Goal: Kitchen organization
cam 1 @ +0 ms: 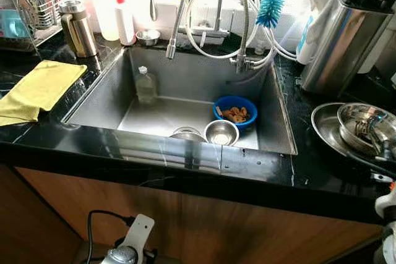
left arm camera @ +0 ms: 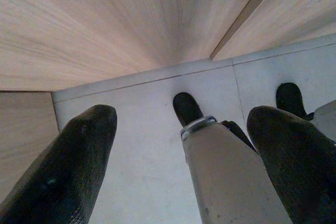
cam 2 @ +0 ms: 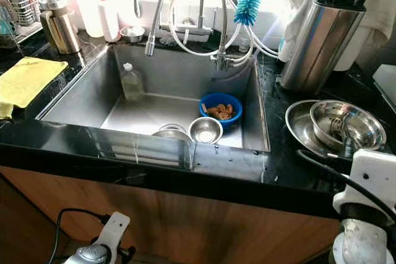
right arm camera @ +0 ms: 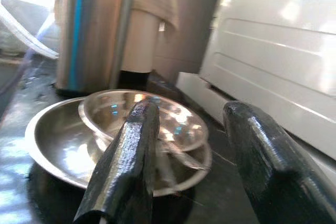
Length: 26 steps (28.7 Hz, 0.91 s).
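Two steel bowls [cam 1: 221,132], bottle [cam 1: 146,85] in sink [cam 1: 272,122]

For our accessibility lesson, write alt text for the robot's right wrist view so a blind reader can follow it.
The right tool, its two black fingers apart, reaches toward a steel bowl nested in a wider steel plate on the black counter. Behind them stands a tall steel canister.

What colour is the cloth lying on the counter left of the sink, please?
Yellow; the folded cloth shows best in the left eye view.
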Available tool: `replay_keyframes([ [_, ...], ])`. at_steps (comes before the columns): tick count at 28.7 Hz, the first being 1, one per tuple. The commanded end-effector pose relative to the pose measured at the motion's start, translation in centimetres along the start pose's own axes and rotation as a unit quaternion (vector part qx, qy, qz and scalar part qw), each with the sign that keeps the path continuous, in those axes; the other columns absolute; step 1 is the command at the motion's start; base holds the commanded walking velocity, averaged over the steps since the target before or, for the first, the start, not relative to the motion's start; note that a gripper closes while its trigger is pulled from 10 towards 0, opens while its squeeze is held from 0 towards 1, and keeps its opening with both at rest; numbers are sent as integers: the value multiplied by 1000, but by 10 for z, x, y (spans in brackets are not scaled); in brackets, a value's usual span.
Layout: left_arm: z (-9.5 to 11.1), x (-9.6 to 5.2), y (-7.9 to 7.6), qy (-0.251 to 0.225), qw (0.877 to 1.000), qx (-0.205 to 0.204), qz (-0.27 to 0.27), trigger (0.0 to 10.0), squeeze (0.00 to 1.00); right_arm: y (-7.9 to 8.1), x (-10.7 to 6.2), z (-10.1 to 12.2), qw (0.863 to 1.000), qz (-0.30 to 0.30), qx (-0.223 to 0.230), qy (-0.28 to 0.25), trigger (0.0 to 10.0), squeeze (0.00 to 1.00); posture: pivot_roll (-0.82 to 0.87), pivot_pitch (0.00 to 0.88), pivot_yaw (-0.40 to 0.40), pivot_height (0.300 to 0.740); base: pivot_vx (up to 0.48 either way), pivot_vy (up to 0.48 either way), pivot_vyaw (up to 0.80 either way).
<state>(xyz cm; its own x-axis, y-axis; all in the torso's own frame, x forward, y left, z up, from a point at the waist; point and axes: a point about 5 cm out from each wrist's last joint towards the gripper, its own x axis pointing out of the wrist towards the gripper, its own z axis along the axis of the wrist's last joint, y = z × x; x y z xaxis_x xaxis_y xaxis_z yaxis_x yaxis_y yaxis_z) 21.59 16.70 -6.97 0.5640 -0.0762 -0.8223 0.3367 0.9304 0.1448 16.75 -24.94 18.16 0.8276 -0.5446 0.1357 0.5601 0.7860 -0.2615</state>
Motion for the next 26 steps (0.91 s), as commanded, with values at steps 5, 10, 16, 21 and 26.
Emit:
replay_keyframes([
  [5, 2, 0, 0, -4, 1000, 2, 1, 10000, 0, -7, -4, 6, 999, -25, -8, -28, 10000, 0, -22, 19, -47, 736, 0, 0, 0],
  [10, 2, 0, 0, -5, 1000, 1, 2, 10000, 0, 5, -7, -6, 1000, -9, 18, -24, 10000, 0, -15, 16, -49, 736, 0, 0, 0],
  [16, 2, 0, 1, -4, 1000, 2, 4, 10000, 0, 12, -5, -16, 998, 26, 52, -7, 10000, 0, -13, 15, -49, 736, 0, 0, 0],
  [21, 2, 0, 2, -6, 1000, 1, 6, 10000, 0, 14, -5, -16, 996, 45, 66, -31, 10000, 0, -13, 19, -48, 736, 0, 0, 0],
  [26, 3, 0, 2, -7, 1000, 0, 7, 10000, 0, 17, -6, -16, 993, 81, 73, -46, 10000, 0, -15, 20, -48, 736, 0, 0, 0],
])
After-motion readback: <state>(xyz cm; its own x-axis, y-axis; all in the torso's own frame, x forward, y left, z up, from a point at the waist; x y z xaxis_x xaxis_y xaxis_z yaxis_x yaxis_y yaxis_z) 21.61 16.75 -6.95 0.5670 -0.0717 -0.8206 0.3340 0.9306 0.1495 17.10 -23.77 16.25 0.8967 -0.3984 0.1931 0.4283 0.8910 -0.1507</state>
